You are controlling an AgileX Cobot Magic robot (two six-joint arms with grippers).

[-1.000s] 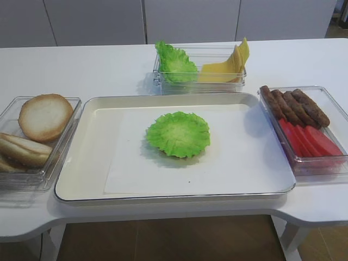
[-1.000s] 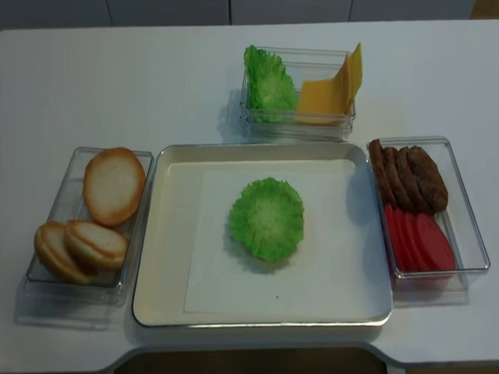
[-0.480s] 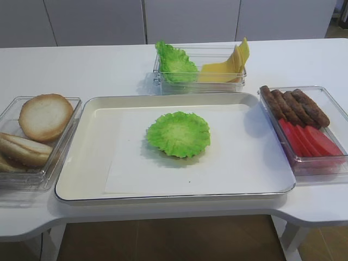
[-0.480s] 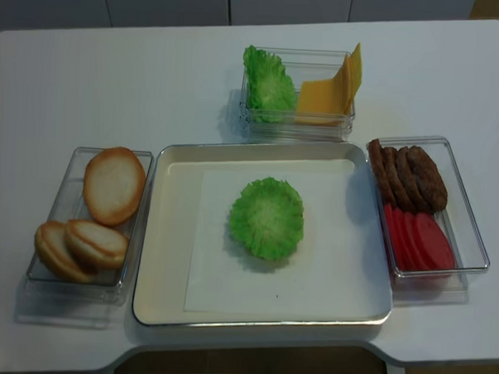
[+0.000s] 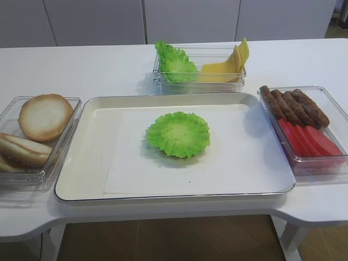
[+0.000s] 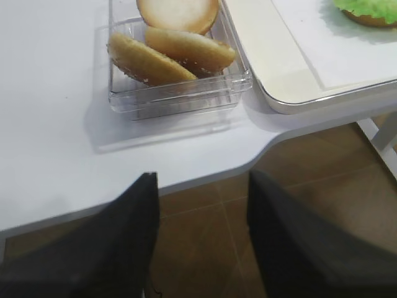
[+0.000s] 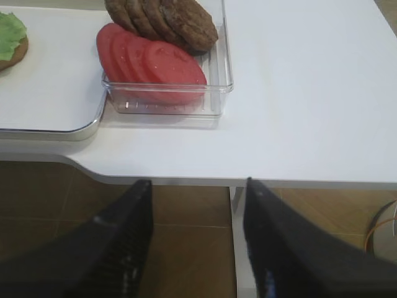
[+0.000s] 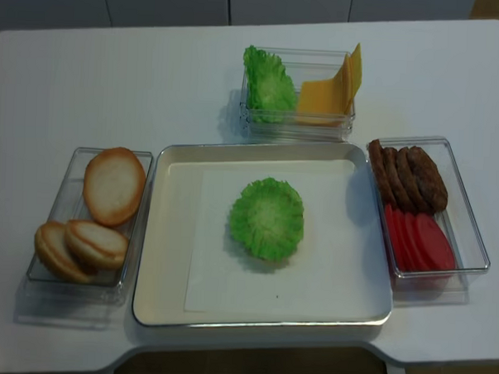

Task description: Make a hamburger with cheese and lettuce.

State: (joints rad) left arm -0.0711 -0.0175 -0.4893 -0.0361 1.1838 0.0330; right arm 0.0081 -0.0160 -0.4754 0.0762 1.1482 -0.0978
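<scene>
- While both arms are waiting off the table in the high view, the lettuce point(image 5: 178, 134) is lying at the middle of the tray point(image 5: 81, 179), hiding the bun under it. The cheese point(image 5: 225, 68) is leaning in the bin point(image 5: 163, 81) at 12 o'clock, just beside spare lettuce; a reach there is risking a pinch of the wrong item, or two slices lifting together, as they are stacked close.
- As the right gripper point(image 7: 195, 205) is hanging below the table edge in the right wrist view, its jaws are standing partly apart and holding nothing. The tomato slices point(image 7: 152, 62) and patties point(image 7: 164, 15) are sitting in a box at 12 o'clock of it, and the bun point(image 7: 11, 54) is peeking from under the leaf at 10 o'clock. A straight rise is likely clipping the table edge or the box.
- Since the left gripper point(image 6: 201, 205) is likewise hanging low in the left wrist view, open and empty, the spare buns point(image 6: 170, 53) are lying at 12 o'clock.
- Seen from the realsense view, the leaf is overhanging the bun, so a slice set off-centre is likely sliding or tilting.
</scene>
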